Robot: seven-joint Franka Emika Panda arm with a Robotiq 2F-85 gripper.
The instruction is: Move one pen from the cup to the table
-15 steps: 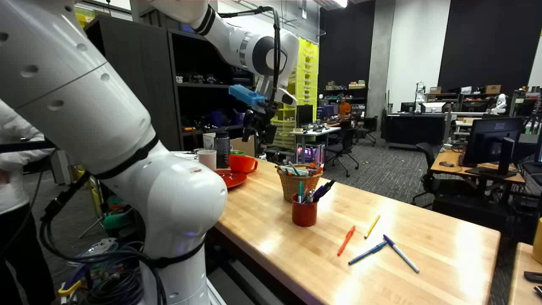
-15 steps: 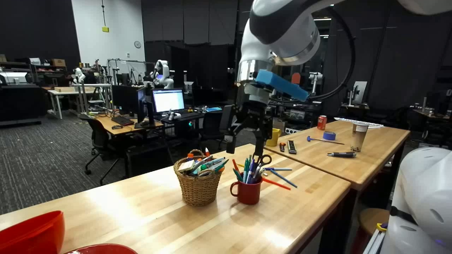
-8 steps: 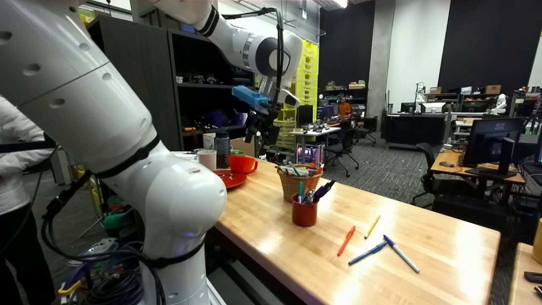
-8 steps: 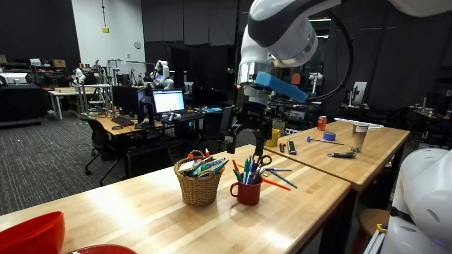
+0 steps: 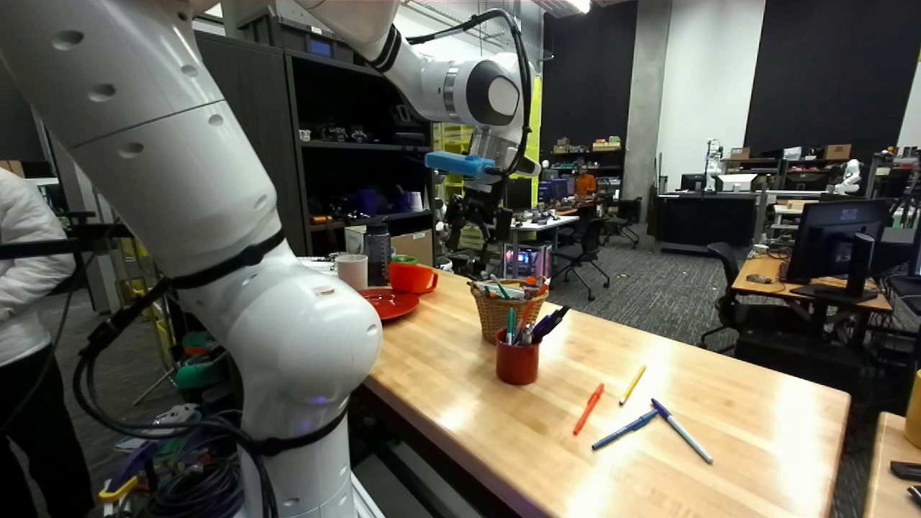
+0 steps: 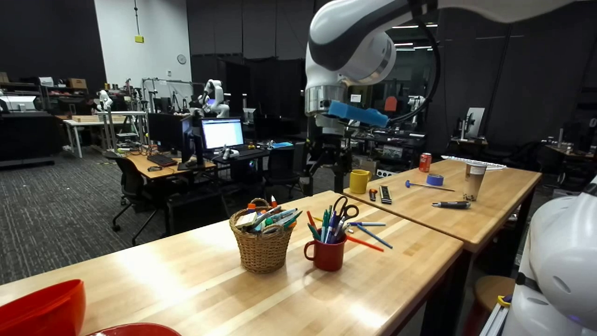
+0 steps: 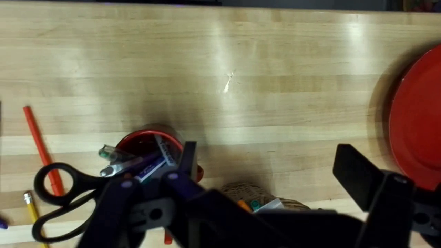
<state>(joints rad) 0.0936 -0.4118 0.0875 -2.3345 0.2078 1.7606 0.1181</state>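
Above the wooden desk (image 5: 432,352), the tool (image 6: 322,186) hangs spread wide, as the wrist view shows. Lower down stands a red cup (image 5: 516,365), set in from the desk's edges and packed with pens (image 6: 331,226), a red one among them, plus black scissors (image 7: 89,182). Another red pen (image 5: 588,409) lies on the wood between the cup and the desk's end edge, near a yellow pencil (image 5: 632,385) and two blue pens (image 5: 624,429). A wicker basket (image 6: 262,252) stands near the cup, toward the long edge opposite the white arm (image 5: 309,324).
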